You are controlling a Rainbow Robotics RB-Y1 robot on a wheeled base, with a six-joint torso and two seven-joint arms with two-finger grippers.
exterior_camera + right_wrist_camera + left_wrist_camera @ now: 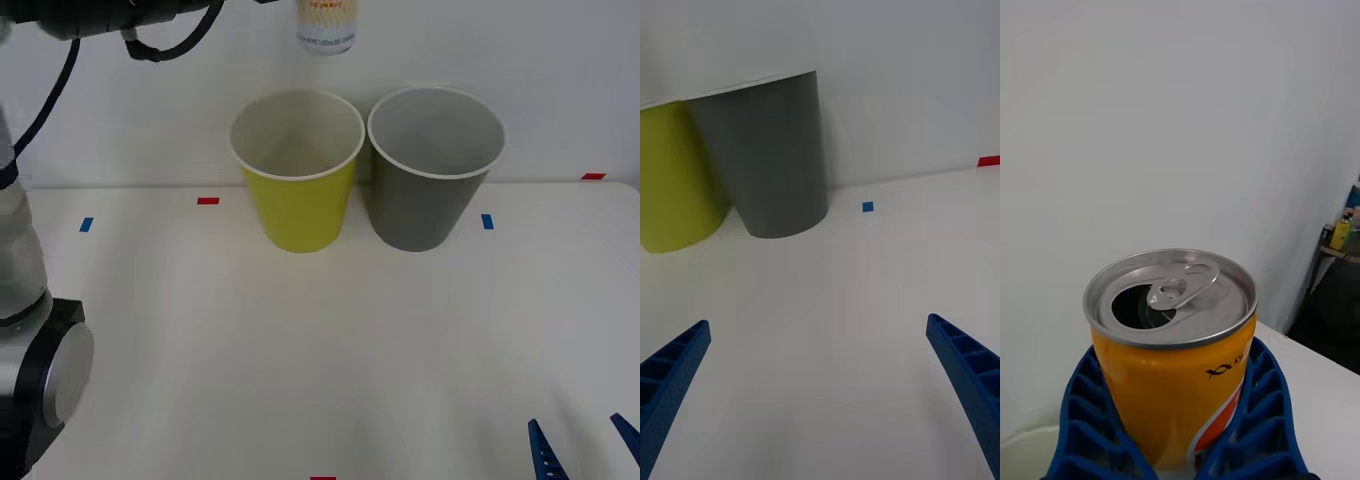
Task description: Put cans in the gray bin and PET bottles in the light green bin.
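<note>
My left gripper is shut on an orange-yellow can with an opened silver top, its blue fingers hugging both sides. In the front view the can hangs high at the back, above the gap between the two bins and nearer the light green one. The light green bin stands upright on the table beside the gray bin, which is to its right; both look hollow inside. My right gripper rests open low at the table's near right, the same gripper facing the gray bin. No PET bottles are in view on the table.
The white table carries small red and blue tape marks. A white wall stands close behind the bins. My left arm's joint bulks at the near left.
</note>
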